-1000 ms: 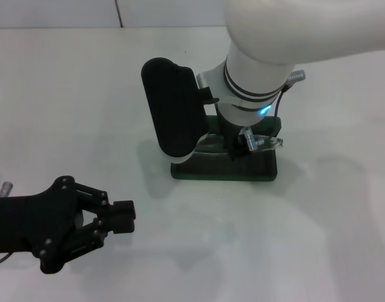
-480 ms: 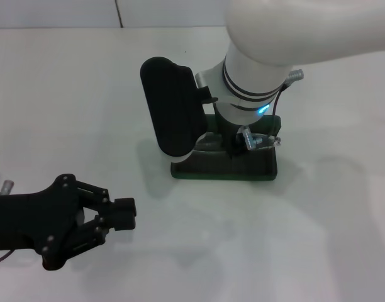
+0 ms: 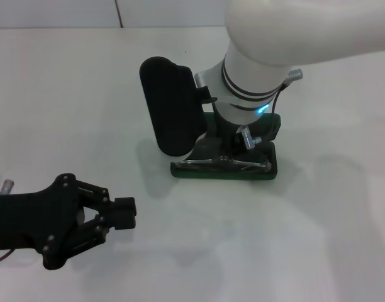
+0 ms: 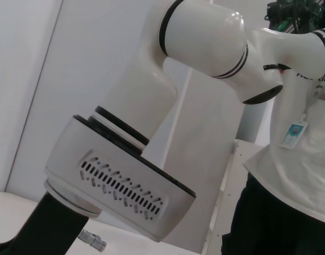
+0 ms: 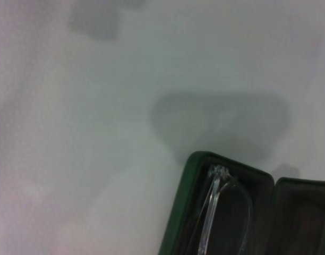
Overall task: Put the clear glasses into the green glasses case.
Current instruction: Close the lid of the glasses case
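The green glasses case (image 3: 225, 173) lies open on the white table, its lid (image 3: 273, 124) raised at the back. The clear glasses (image 3: 221, 162) lie along the case's front half, inside the tray. In the right wrist view the clear glasses (image 5: 214, 212) rest on the dark lining of the green glasses case (image 5: 179, 223). My right gripper (image 3: 233, 151) hangs straight over the case, just above the glasses, and the wrist hides most of it. My left gripper (image 3: 122, 214) is parked well above the table at the near left, shut and empty.
A black oblong housing (image 3: 170, 107) on the right wrist juts out left of the case. Bare white table (image 3: 331, 226) surrounds the case. A person (image 4: 290, 175) stands beyond the robot in the left wrist view.
The clear glasses were up across the case's width by the right gripper; now they lie flat in the case's front half. The left arm has stayed put.
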Robot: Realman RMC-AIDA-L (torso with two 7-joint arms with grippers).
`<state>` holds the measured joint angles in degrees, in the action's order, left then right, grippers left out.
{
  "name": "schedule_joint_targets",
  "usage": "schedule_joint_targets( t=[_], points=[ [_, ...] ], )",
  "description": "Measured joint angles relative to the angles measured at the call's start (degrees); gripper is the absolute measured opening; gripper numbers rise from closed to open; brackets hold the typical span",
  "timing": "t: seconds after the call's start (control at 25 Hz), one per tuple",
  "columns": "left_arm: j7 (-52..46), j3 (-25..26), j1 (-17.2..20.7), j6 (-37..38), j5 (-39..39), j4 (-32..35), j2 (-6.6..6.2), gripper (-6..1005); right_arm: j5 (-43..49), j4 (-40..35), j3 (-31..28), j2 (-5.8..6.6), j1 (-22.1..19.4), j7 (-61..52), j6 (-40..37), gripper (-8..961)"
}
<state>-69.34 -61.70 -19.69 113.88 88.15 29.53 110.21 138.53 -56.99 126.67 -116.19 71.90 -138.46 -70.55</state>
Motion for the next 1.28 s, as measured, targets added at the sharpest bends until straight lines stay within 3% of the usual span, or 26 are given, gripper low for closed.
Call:
schedule_joint_targets(
  t=[0.36, 0.72, 0.96, 1.28],
  points=[
    [0.0, 0.0, 0.14, -0.34, 0.0, 0.0, 0.0, 107, 0.46, -3.39, 0.74, 0.0, -1.54, 0.03, -0.22, 168],
    [-0.12, 0.05, 0.18, -0.28, -0.24, -0.01, -0.02, 107, 6.37, -10.38, 0.57, 0.0, -7.03, -0.7, -1.35, 169],
    [-0.49, 0.1, -0.08, -0.13, -0.49, 0.0, -0.25, 107, 9.8, -16.7, -0.5, 0.01, -12.49, -1.11, -1.52, 170],
    [-0.63, 0.14, -0.47, 0.01, -0.58, 0.13, -0.47, 111, 17.97, -31.59, -3.33, 0.0, -25.55, -1.28, -2.14, 171]
  ],
)
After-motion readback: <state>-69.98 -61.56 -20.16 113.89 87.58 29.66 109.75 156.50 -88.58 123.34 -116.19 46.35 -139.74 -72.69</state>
